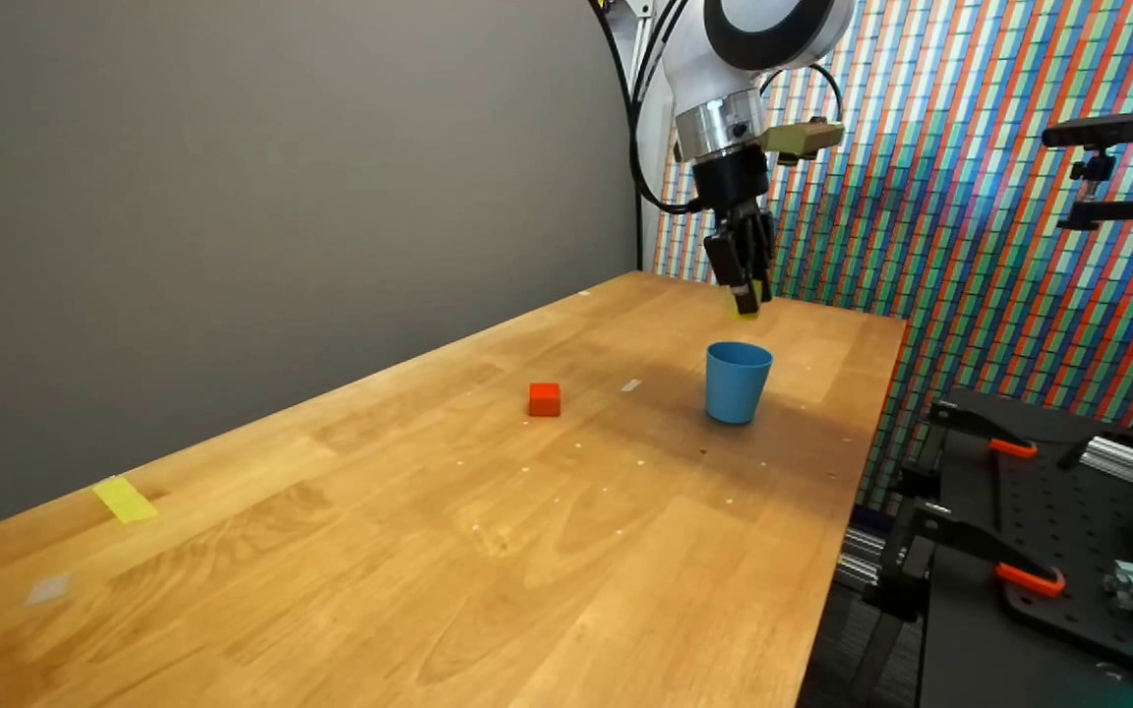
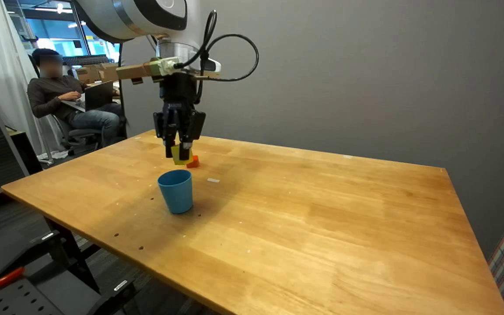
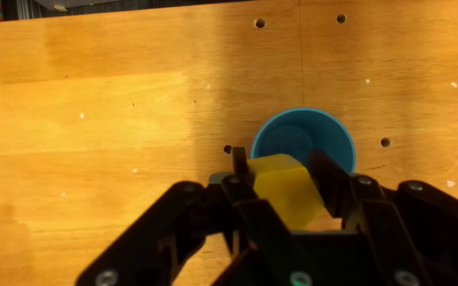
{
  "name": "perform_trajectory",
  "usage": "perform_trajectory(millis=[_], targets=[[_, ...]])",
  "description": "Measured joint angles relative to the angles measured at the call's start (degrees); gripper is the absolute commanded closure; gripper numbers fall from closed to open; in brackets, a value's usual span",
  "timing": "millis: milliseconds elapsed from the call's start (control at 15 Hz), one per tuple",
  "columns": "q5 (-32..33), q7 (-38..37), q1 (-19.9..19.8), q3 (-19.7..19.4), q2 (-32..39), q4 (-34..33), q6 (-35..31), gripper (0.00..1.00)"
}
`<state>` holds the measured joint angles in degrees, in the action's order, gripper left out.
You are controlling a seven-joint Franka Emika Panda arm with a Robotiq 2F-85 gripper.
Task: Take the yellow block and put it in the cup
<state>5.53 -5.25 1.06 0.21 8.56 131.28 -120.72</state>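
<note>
The yellow block (image 3: 286, 190) is held between the fingers of my gripper (image 3: 280, 169), which is shut on it. The block also shows between the fingertips in both exterior views (image 1: 733, 304) (image 2: 176, 155), partly hidden by them. The light-blue cup (image 1: 737, 383) stands upright and open on the table. In both exterior views the gripper and block are above the height of the cup's rim (image 2: 176, 192). In the wrist view the block overlaps the near part of the cup's opening (image 3: 286, 137). The visible part of the cup's inside holds nothing.
A small red block (image 1: 544, 399) lies on the wooden table (image 1: 380, 570), behind the held block in an exterior view (image 2: 194, 162). A flat yellow piece (image 1: 125, 499) lies near the wall. Black clamps with orange handles (image 1: 1031, 580) stand beside the table edge. A person (image 2: 66, 94) sits beyond.
</note>
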Motion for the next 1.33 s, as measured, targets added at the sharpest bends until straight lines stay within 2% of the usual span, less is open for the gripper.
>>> perform_trajectory(millis=[400, 467, 533, 600, 667, 867, 1333], targets=[[-1.9, 1.2, -0.1, 0.1, 3.6, -0.8, -0.1, 0.79], [-2.0, 1.4, -0.1, 0.1, 4.0, -1.0, -0.1, 0.74], [-2.2, 1.7, -0.1, 0.1, 4.2, -1.1, -0.1, 0.31], [-2.4, 1.9, -0.1, 0.2, 4.4, -1.2, -0.1, 0.3], [-2.7, 2.1, -0.1, 0.2, 4.5, -1.3, -0.1, 0.24], [-3.6, 2.9, -0.1, 0.2, 4.6, -1.7, -0.1, 0.01], [-4.6, 6.7, -0.1, 0.2, 0.8, -2.3, 0.7, 0.0]])
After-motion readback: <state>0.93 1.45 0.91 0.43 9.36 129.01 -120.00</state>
